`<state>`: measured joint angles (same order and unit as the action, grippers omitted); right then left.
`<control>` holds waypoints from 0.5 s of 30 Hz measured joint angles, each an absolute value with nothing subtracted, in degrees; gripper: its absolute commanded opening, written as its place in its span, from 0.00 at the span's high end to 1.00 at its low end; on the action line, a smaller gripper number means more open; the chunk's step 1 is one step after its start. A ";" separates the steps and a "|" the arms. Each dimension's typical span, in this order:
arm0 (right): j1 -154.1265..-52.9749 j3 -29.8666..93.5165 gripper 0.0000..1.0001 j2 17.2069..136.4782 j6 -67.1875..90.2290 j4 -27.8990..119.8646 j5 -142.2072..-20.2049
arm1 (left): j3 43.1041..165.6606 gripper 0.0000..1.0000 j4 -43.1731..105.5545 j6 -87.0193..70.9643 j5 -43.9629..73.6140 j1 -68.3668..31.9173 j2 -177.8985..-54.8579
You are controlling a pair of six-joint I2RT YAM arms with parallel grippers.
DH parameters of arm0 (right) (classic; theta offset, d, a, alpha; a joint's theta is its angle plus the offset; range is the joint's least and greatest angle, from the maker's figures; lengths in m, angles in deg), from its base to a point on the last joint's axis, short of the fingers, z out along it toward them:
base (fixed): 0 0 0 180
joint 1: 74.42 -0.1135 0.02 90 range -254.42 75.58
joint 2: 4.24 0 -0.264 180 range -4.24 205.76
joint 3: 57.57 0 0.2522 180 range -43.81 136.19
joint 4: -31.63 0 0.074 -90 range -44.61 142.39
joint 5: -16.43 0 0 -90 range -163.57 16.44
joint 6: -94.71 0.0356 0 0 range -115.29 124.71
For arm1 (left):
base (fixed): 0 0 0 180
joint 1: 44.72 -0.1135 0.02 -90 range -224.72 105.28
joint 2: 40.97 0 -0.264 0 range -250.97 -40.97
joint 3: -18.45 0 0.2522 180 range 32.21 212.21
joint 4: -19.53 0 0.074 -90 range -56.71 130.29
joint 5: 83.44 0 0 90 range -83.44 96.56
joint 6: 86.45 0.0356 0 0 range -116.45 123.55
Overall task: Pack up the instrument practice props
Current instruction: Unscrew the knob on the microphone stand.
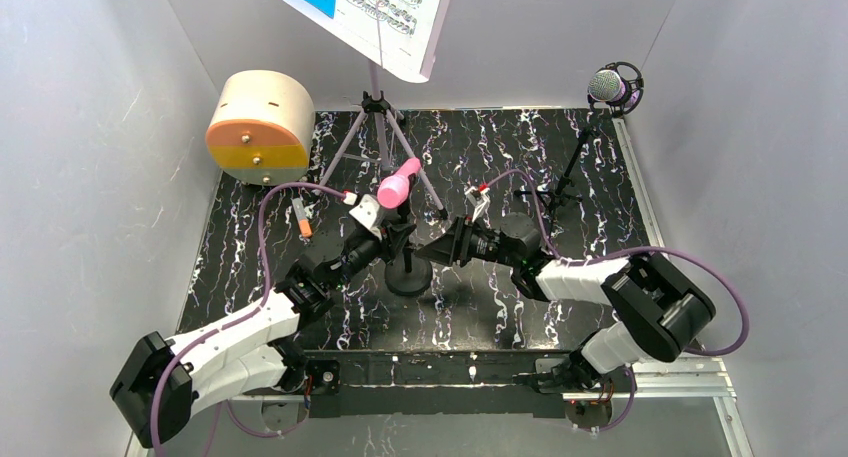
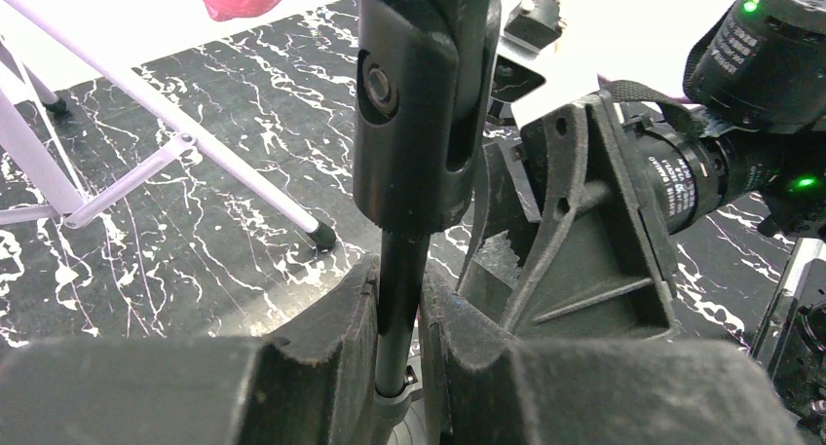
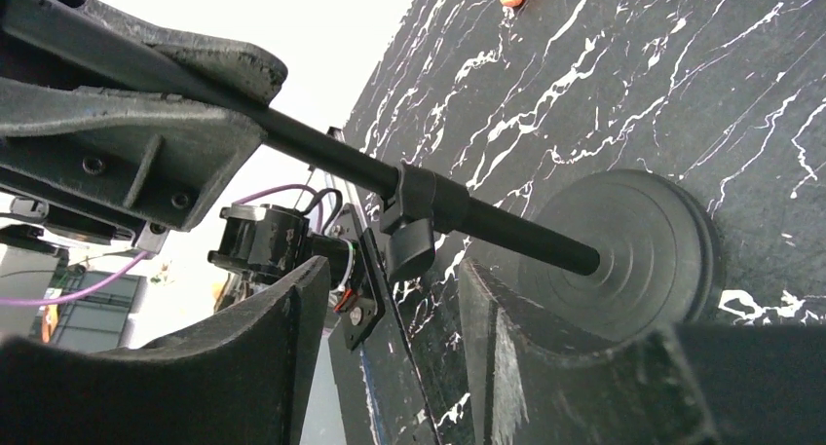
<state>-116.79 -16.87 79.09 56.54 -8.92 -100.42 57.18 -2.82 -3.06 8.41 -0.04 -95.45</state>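
The pink handheld microphone (image 1: 398,184) sits in a black clip (image 2: 424,104) on top of a black desk stand with a round base (image 1: 408,277). My left gripper (image 1: 397,239) is shut on the stand's thin pole (image 2: 399,299), just above its collar. My right gripper (image 1: 425,249) comes in from the right, level with the pole. Its jaws stand open in the right wrist view (image 3: 394,279), and the pole (image 3: 487,216) and base (image 3: 633,250) lie just past their tips. The lilac music stand (image 1: 375,127) holds the sheet music (image 1: 370,7) at the back. The silver-mesh purple mic (image 1: 612,87) stands on its tripod (image 1: 560,182).
A round wooden box (image 1: 258,127) with an orange front lies at the back left corner. A small orange stick (image 1: 302,220) rests on the black marbled mat (image 1: 560,317) to the left of my left arm. Grey walls close in three sides.
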 measured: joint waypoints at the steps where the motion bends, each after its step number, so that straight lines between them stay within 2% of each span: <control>1: -116.73 -16.65 0.43 79.55 56.93 -9.48 -100.74 | 57.23 1.00 -2.80 -3.06 8.54 -0.04 -95.52; 6: -116.38 -16.24 0.50 82.09 58.59 -12.37 -102.25 | 57.23 1.00 -3.02 -3.06 9.24 -0.04 -95.67; 15: -116.05 -16.26 0.68 83.66 59.40 -14.53 -104.22 | 57.36 1.00 -3.63 -3.08 10.60 -0.04 -96.28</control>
<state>-116.05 -16.26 83.66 59.40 -14.53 -104.22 57.36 -3.63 -3.08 10.60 -0.04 -96.28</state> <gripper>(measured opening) 0.375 0.158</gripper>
